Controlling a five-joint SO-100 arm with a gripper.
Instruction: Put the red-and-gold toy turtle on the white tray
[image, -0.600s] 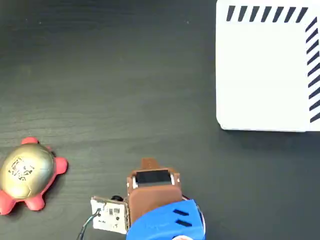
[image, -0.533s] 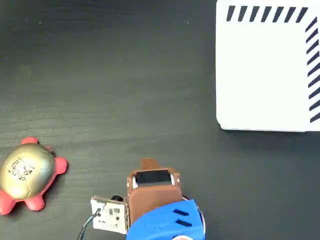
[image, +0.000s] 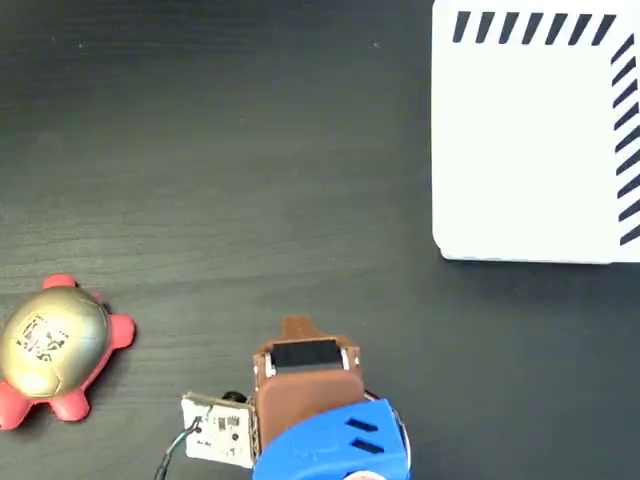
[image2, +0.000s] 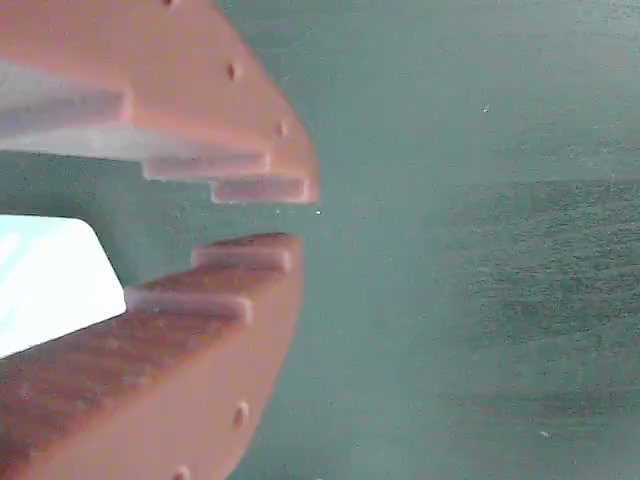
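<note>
Underneath everything lies a black counter (image: 250, 150) with a fine wood grain running sideways across the fixed view; it fills the frame to every edge, so nothing of the room beyond it shows. In the wrist view the same surface reads as a dull grey-green, with the grain faintly visible on the right side. The red-and-gold toy turtle (image: 55, 350) sits on the counter at the lower left of the fixed view, its shiny gold shell with the dark printed mark facing up and its coral-red feet spread around it. The white tray (image: 530, 150) lies flat at the upper right, cut off by the top and right edges of the picture, with dark navy diagonal stripes along those two sides; it is well apart from the turtle. Between them, at the bottom centre, the arm's brown and blue body enters the frame, a small circuit board (image: 218, 432) with wires just beside it on the left. The gripper (image2: 262, 215) shows its brown stepped fingers (image2: 215, 300) in the wrist view, drawn close with only a narrow gap at the tips and nothing held between them.
</note>
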